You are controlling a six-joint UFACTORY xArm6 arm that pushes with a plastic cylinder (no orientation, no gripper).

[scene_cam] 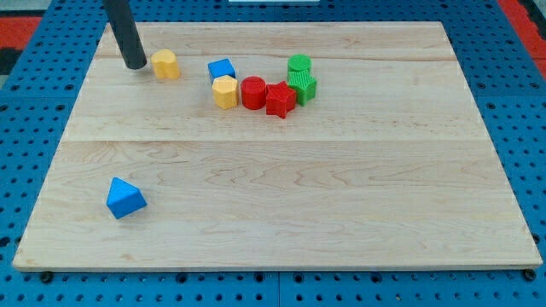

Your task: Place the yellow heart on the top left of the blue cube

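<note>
Camera view showed my tip [135, 65] just left of the yellow heart [165, 64], heart lay left of the blue cube [221, 70] on the tabletop [299, 188], no gripper was fitted.

You have bright, even light from overhead here, so the wooden board [281, 170] reads pale with no hot glare. Shadows are short and soft, hugging the blue triangular block [125, 198] and the foot of the dark rod [124, 34]. Focus holds sharp across the board, with slight softening near the top edge.
</note>
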